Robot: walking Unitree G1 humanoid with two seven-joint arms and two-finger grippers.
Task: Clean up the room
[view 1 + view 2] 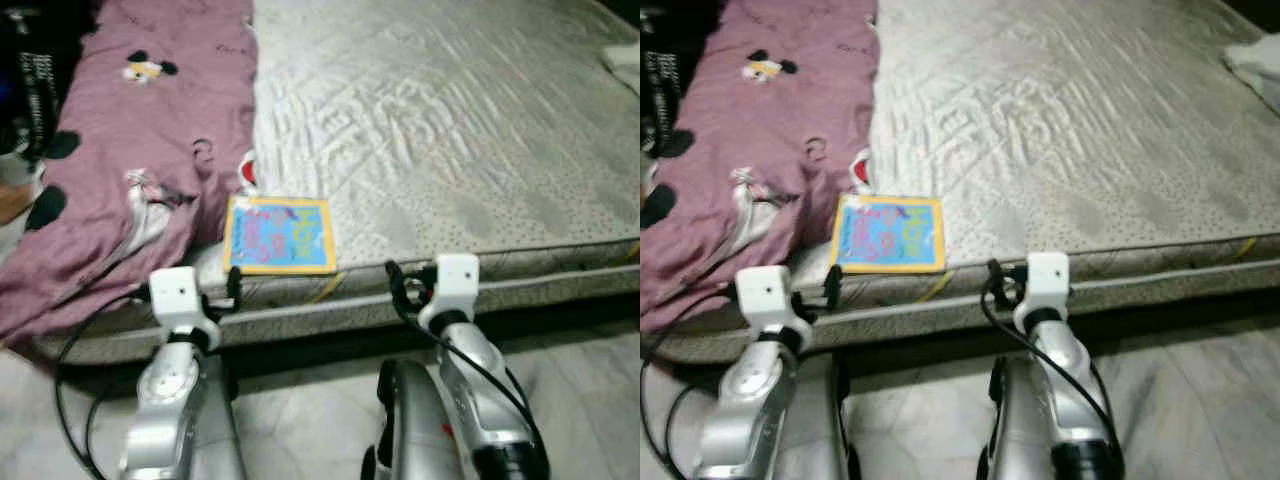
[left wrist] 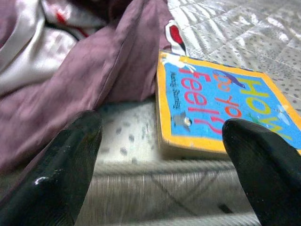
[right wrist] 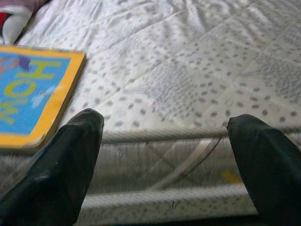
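Note:
A small board book [image 1: 280, 235] with a yellow border and a blue cover lies flat near the front edge of the bed mattress [image 1: 450, 130]. In the left wrist view the book [image 2: 221, 108] is just beyond the open left gripper [image 2: 162, 155], toward one finger. My left gripper [image 1: 232, 290] hovers at the mattress edge just below the book's left corner. Also at the edge, to the right of the book, is my right gripper [image 1: 400, 285]. In the right wrist view the right gripper [image 3: 164, 141] stands open and empty, the book [image 3: 33, 94] off to one side.
A purple cartoon-mouse blanket [image 1: 140, 150] is bunched over the bed's left side, touching the book's far left corner. Something white [image 1: 625, 65] lies at the bed's far right. Dark items [image 1: 30, 80] stand left of the bed. Pale tiled floor [image 1: 580, 390] lies below.

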